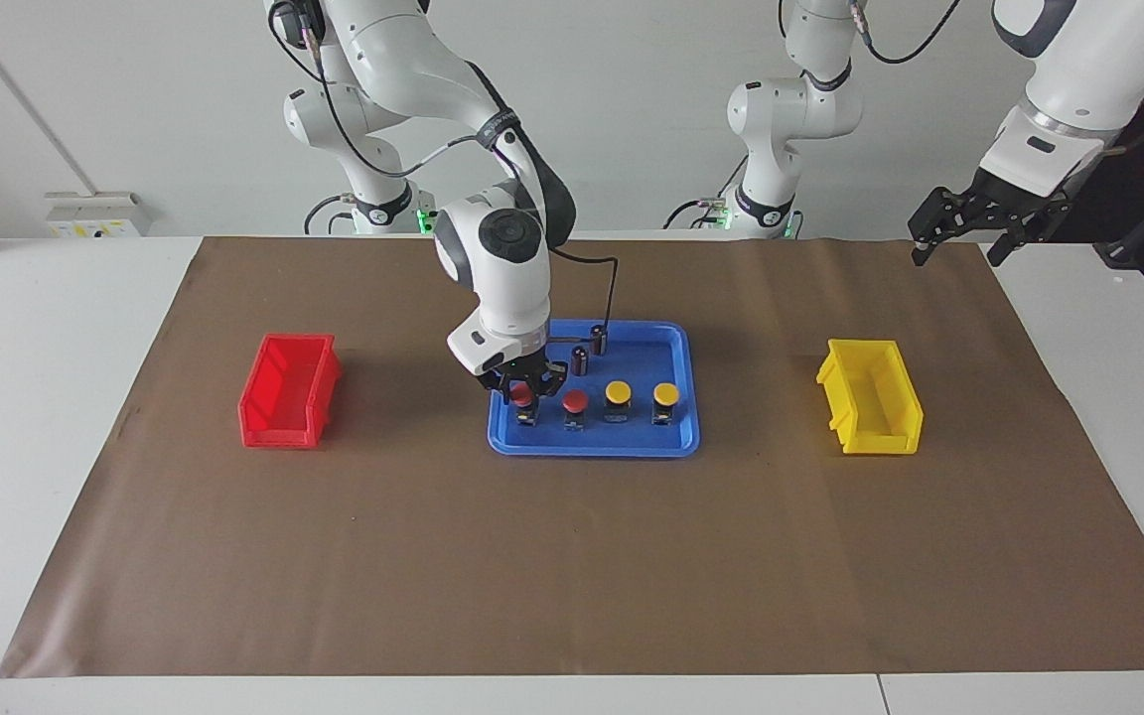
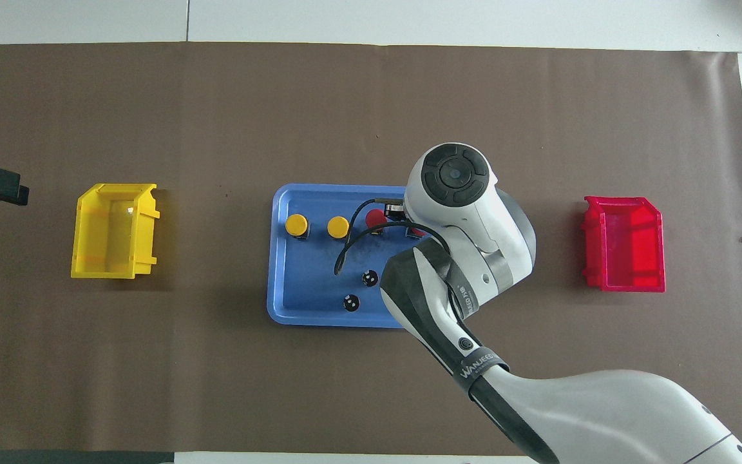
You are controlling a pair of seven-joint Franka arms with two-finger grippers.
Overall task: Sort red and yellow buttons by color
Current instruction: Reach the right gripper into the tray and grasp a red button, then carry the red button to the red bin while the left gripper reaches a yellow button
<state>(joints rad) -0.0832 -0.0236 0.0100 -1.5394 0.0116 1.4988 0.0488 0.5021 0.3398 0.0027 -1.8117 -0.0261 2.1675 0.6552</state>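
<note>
Blue tray (image 1: 676,343) mid-worktop (image 1: 572,556) holds four buttons in a row: two yellow buttons (image 1: 618,393) toward the left arm's end, two red ones toward the right arm's. Right gripper (image 1: 524,389) down at the end red button (image 1: 523,396), jaws spread on either side of its cap; contact unclear. Second red button (image 1: 575,401) stands beside it. Two dark cylinders (image 1: 598,339) sit nearer the robots. Left gripper (image 1: 959,233) waits raised over the worktop edge, jaws apart. Red bin (image 1: 286,389) and yellow bin (image 1: 870,397) flank the tray.

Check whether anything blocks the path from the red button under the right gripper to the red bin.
Nothing visible does. The right gripper is down at the end red button in the blue tray; only the low tray rim and bare paper lie between it and the red bin.
</note>
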